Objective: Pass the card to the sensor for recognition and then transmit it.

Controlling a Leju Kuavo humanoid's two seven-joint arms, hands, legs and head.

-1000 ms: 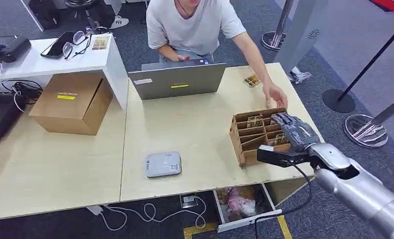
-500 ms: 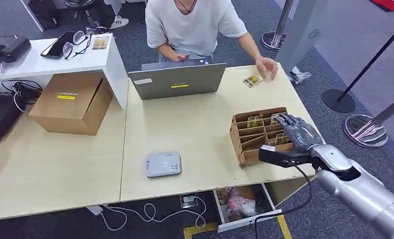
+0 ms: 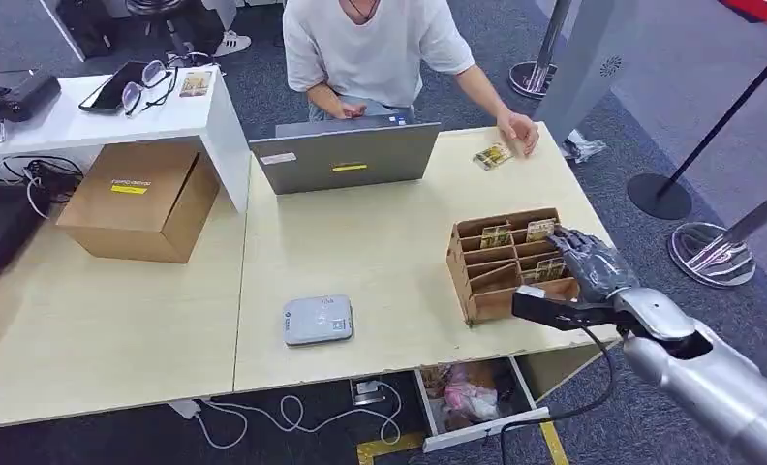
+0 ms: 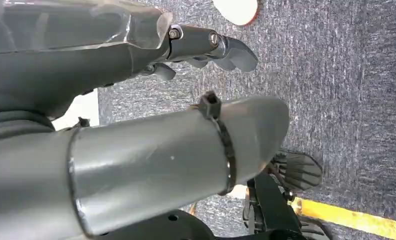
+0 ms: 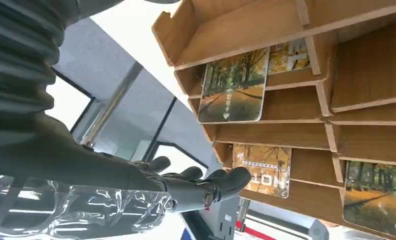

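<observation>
A brown cardboard card holder (image 3: 463,279) stands on the right part of the desk, with picture cards (image 3: 496,235) upright in its slots. My right hand (image 3: 593,263) hovers at the holder's right end with fingers stretched out and nothing in them. In the right wrist view its fingertips (image 5: 236,177) lie just beside an autumn-picture card (image 5: 263,167); another card (image 5: 233,90) sits one slot away. The grey flat sensor (image 3: 318,320) lies near the desk's front edge, left of the holder. My left hand (image 4: 206,45) hangs over the carpet, holding nothing.
A person sits behind a grey laptop (image 3: 346,155); their hand (image 3: 520,131) rests by a loose card (image 3: 493,156) at the desk's far right. A cardboard box (image 3: 138,199) stands at the left. An open drawer (image 3: 472,397) juts out under the desk front.
The person's hand pulled away from the holder to the loose card at the far edge. My right hand slid slightly right and back, uncovering a card in the holder's far right slot.
</observation>
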